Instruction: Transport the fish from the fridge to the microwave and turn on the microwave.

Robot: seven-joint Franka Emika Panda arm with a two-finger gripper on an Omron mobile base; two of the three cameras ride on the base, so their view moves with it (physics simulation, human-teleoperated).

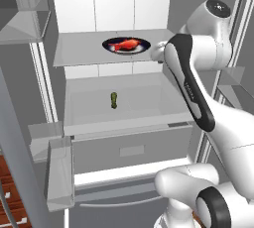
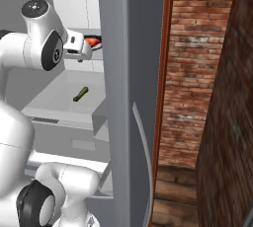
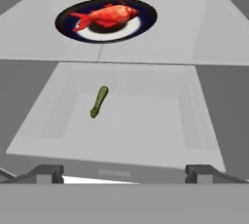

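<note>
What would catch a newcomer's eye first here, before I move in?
The red-orange fish on a dark plate on the fridge's upper shelf stands out. On the shelf below lies a small green pickle-like item, alone. The open gripper faces both from the front.

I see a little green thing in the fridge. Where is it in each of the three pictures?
Left base view: the green pickle-like item stands near the middle, in the open tray under the shelf.
Right base view: it lies left of centre, beside the grey door edge.
Hand view: it sits left of centre, in the tray.
Shared landmark: the fish on its dark plate, on the shelf above.
</note>
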